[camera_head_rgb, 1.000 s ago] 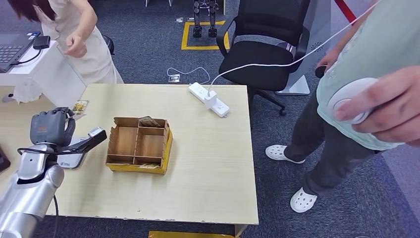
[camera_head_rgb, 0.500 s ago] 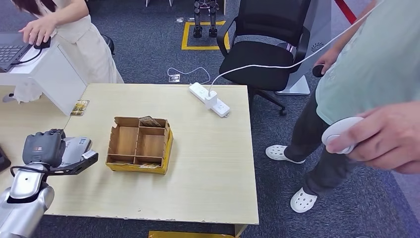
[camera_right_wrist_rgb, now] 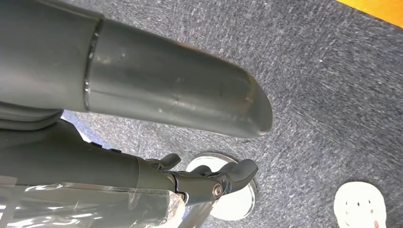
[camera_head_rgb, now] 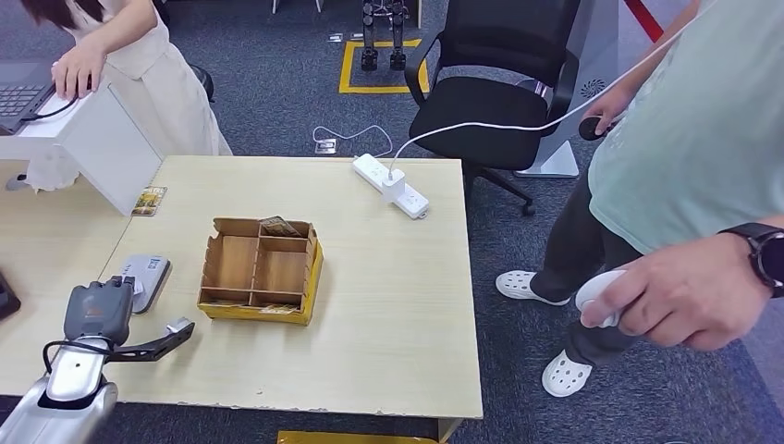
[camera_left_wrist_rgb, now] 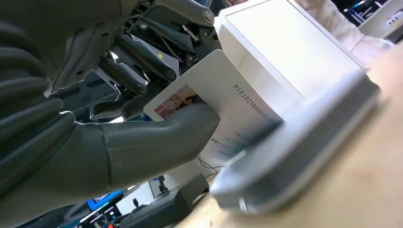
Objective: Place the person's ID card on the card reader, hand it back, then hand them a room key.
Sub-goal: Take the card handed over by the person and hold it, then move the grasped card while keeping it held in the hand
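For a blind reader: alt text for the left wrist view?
The robot's left hand pinches a white ID card with a photo and printed number, close to the blurred grey card reader on the wooden table.

Left arm point(camera_head_rgb: 57, 407): silver cylindrical forearm w/ black cable looped at wrist, dark bracket projecting to one side. Left hand point(camera_head_rgb: 95, 313): grey moulded shell; wrist cam shows grey ribbed cover, thick smooth grey thumb point(camera_left_wrist_rgb: 157, 142), darker fingers point(camera_left_wrist_rgb: 142, 57) w/ exposed linkages, round pivot screws. Right hand point(camera_right_wrist_rgb: 142, 90): dark grey, smooth rounded thumb, black finger w/ silver pivot screw.
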Robot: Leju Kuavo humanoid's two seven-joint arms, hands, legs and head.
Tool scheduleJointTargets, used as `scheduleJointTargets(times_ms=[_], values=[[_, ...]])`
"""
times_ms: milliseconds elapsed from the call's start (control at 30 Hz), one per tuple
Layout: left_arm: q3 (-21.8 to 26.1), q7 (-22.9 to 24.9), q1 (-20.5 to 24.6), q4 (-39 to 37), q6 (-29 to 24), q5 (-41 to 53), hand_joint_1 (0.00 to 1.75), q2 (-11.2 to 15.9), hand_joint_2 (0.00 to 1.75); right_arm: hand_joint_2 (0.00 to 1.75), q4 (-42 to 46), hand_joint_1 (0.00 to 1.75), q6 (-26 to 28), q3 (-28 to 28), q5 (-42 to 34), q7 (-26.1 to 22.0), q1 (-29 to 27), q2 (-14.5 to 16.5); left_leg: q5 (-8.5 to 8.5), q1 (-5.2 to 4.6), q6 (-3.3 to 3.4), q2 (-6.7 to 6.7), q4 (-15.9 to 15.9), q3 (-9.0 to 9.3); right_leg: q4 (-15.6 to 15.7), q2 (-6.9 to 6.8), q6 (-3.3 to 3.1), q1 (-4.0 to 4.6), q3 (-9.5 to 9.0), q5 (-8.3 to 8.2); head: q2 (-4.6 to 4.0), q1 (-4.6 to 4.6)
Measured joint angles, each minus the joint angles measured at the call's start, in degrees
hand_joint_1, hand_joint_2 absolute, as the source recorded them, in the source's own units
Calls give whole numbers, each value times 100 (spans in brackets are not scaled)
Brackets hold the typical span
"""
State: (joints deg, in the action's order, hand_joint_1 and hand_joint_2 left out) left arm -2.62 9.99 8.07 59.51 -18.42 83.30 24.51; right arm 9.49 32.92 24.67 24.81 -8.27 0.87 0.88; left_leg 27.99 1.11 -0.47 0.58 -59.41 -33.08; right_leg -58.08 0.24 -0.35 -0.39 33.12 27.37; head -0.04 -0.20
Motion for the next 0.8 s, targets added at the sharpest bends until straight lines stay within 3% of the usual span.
scheduleJointTargets(times_ms=[367, 467, 667, 800], values=[[4, 42, 11, -512, -265, -9, 175, -268, 175, 0, 10, 0, 9, -43, 58, -15, 52, -9, 0, -2, 0, -13, 2, 10, -1, -15, 0, -2, -17, 2, 0, -1], [69, -259, -2, -502, -512, -477, 175, -328, 175, 0, 10, 0, 17, -43, 81, -30, 51, -9, -1, -1, 1, -15, 2, 13, -1, -16, 0, -1, -17, 1, 0, -1], [454, -1326, -21, 42, -902, -2397, 175, -555, 175, 0, 8, 0, 77, -43, 140, -80, 34, -9, -7, -1, 6, -18, 0, 12, -1, -18, 1, -1, -14, -2, 0, -1], [610, -1440, 215, 484, -1253, -2433, 175, -566, 175, 0, 8, 0, 71, -43, 184, -78, 21, -9, -10, 0, 7, -19, -1, 7, -1, -19, 2, 0, -11, -5, 0, -2]])
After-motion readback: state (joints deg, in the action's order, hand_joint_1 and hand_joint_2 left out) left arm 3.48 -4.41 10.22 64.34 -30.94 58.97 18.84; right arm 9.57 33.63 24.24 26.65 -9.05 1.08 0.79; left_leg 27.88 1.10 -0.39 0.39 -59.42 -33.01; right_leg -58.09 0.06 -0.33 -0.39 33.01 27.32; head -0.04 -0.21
